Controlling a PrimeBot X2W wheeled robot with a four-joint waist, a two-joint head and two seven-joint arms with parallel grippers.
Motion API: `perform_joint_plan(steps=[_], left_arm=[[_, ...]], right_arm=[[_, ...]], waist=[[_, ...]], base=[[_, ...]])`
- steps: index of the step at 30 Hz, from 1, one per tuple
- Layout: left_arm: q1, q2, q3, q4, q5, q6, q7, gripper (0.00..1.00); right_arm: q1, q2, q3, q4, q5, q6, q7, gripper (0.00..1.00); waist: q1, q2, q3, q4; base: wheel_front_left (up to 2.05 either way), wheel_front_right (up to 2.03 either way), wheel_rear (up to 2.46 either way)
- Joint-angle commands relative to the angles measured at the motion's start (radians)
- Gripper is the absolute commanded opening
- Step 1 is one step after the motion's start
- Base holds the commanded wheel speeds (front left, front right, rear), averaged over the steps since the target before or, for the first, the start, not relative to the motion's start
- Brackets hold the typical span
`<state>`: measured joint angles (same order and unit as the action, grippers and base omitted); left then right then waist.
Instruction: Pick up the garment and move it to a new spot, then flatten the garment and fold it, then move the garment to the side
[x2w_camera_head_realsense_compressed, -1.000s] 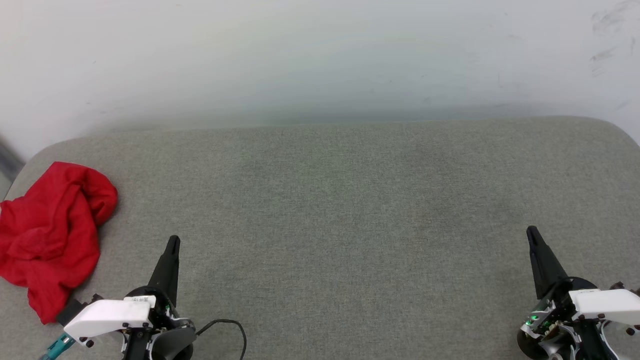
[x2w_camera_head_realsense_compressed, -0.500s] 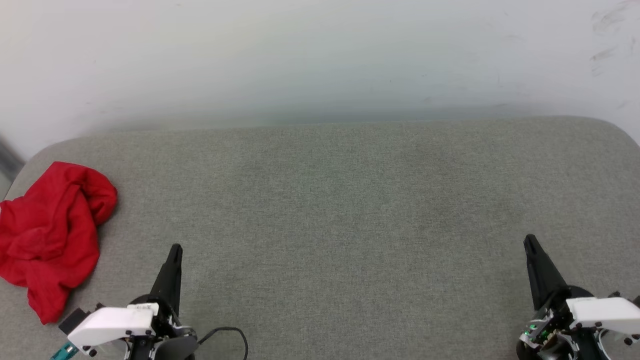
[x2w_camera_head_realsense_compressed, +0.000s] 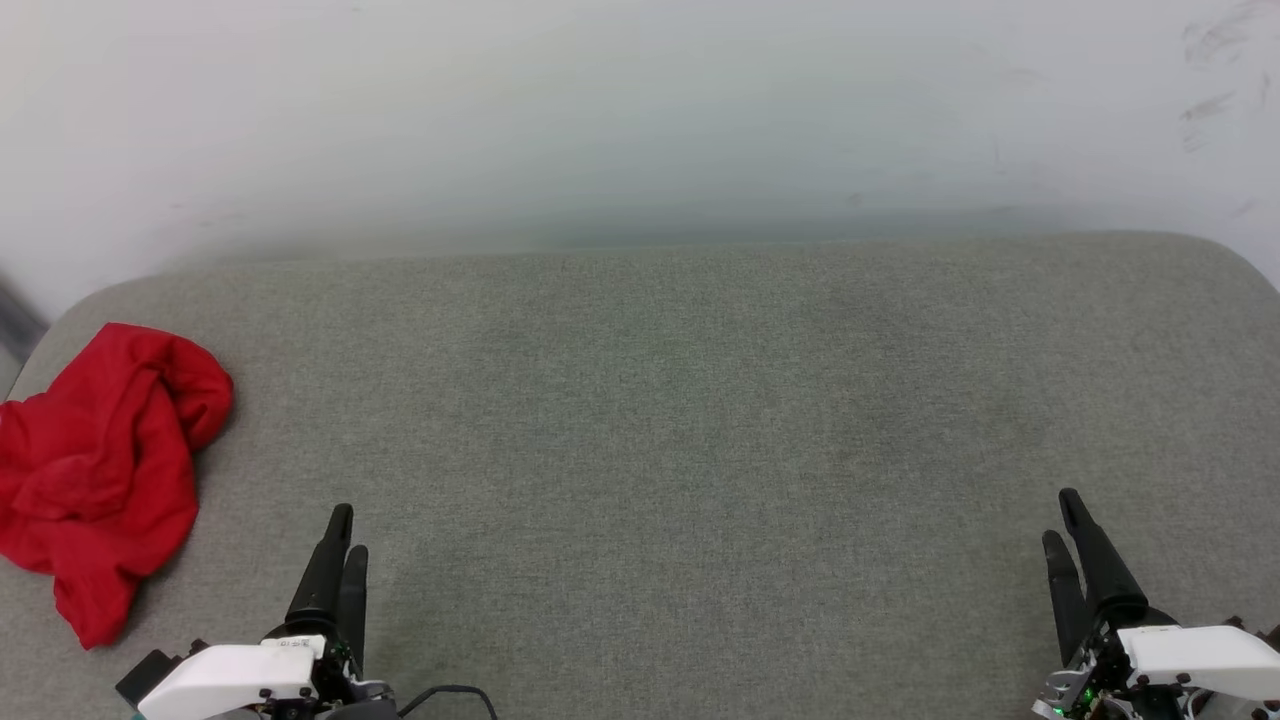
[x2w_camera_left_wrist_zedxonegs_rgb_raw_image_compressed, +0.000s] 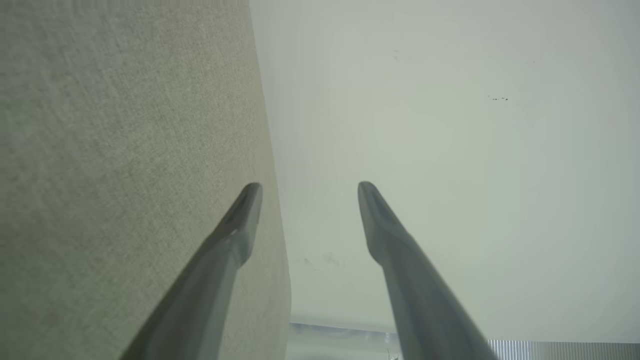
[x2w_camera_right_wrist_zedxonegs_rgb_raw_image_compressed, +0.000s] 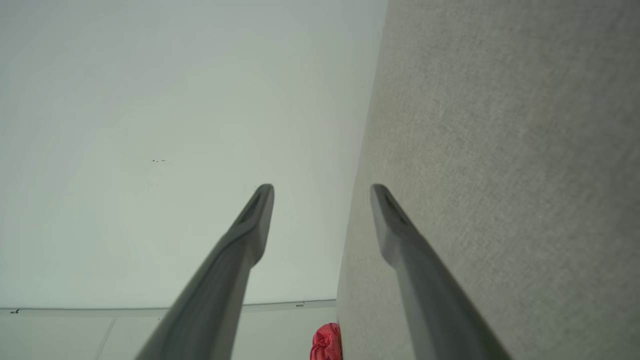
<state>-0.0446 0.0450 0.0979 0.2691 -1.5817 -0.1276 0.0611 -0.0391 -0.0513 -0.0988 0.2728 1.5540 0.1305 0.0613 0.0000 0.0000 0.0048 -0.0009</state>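
Garment (x2w_camera_head_realsense_compressed: 100, 470): lay crumpled at the grey cushion's (x2w_camera_head_realsense_compressed: 680, 400) left edge.
Left gripper (x2w_camera_head_realsense_compressed: 349, 530): fingers apart, near the garment.
Right gripper (x2w_camera_head_realsense_compressed: 1059, 516): fingers apart, far right.
Wall (x2w_camera_head_realsense_compressed: 640, 120): behind the cushion.

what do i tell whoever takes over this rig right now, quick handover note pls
Grippers: left gripper open and empty, low over the grey cushion, right of the garment and apart from it. The right gripper is open and empty, near the cushion's right end.
Things: red garment lies in a crumpled heap at the cushion's left end.
Done: nothing yet; the garment is not picked up.
Left: grasp it, move it to a new spot, flatten, fold, set it aside.
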Motion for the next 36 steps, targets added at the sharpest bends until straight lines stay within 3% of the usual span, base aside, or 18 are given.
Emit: perform_joint_plan(steps=[1, 13, 24, 29, 36], left_arm=[[-0.006, 0.003, 0.006, -0.021, 0.016, -0.001, -0.011, 1.0], [0.007, 0.003, 0.062, -0.049, 0.15, -0.001, -0.064, 1.0], [0.004, 0.004, 0.128, -0.129, 0.362, -0.001, -0.106, 1.0], [0.006, 0.004, 0.119, -0.204, 0.483, 0.019, -0.124, 1.0], [0.025, 0.005, 0.038, -0.326, 0.708, 0.087, -0.148, 1.0]], right_arm=[[-0.012, 0.0, 0.0, -0.023, -0.027, 0.0, -0.011, 1.0], [-0.009, 0.0, -0.03, -0.062, -0.257, 0.0, -0.063, 1.0], [-0.013, 0.0, -0.016, -0.198, -0.593, 0.0, -0.106, 1.0], [-0.012, 0.0, 0.021, -0.266, -0.77, 0.0, -0.124, 1.0], [-0.01, 0.0, 0.045, -0.327, -0.949, 0.0, -0.147, 1.0]], waist=[[0.0, 0.0, 0.0, 0.0], [0.0, 0.0, 0.002, -0.001], [0.0, 0.0, 0.007, -0.002], [0.0, 0.0, 0.011, -0.003], [0.0, 0.0, 0.016, -0.005]], base=[[0.0, 0.0, 0.0], [0.0, 0.0, 0.0], [0.0, 0.0, 0.0], [0.0, 0.0, 0.0], [0.0, 0.0, 0.0]])
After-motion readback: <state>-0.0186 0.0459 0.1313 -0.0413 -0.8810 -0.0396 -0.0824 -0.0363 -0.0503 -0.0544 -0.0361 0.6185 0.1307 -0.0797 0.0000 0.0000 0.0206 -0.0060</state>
